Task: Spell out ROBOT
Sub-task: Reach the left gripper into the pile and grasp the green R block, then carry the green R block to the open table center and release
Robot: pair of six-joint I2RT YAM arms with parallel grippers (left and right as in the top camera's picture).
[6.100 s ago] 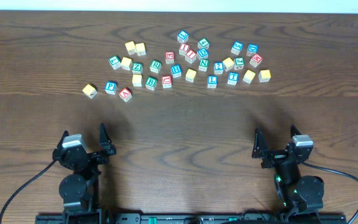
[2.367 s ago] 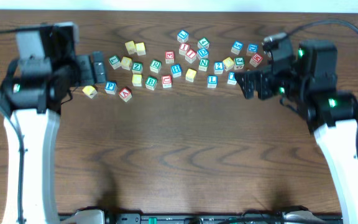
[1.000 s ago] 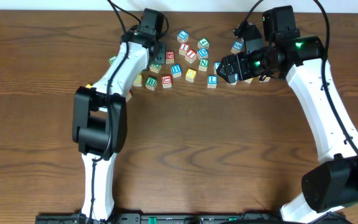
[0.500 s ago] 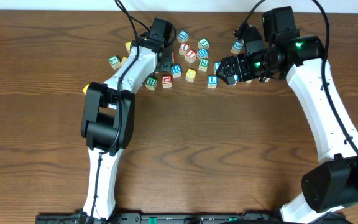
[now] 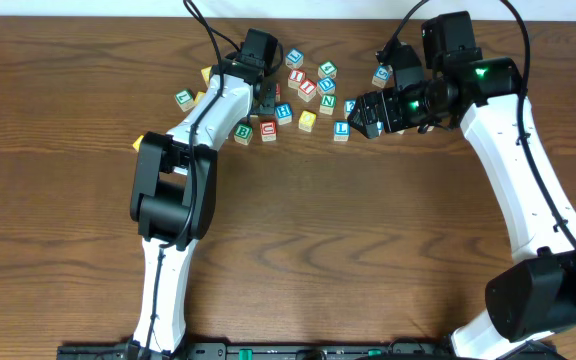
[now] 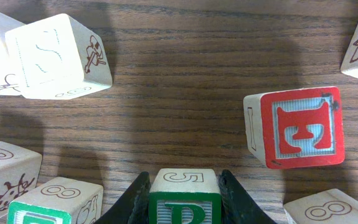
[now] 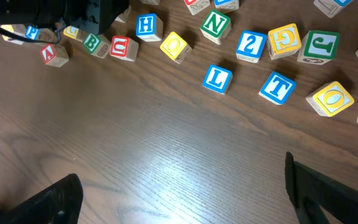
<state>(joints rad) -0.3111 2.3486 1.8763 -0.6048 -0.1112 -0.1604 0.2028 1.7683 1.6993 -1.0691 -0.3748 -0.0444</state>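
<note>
Letter cubes (image 5: 307,121) lie scattered on a table (image 5: 318,230). The left gripper (image 6: 184,176) clamps one green-framed cube (image 6: 184,208) between its jaws, the letter cut off by the picture edge. The right gripper (image 7: 180,171) hangs spread wide, near one blue T (image 7: 276,87); one green B (image 7: 92,42) lies far left.

Green-framed cube (image 6: 183,200) partly off-frame

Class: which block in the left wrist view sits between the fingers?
The green-framed block at bottom centre: black fingers flank it, whereas the red-framed block lies apart to the right.
</note>
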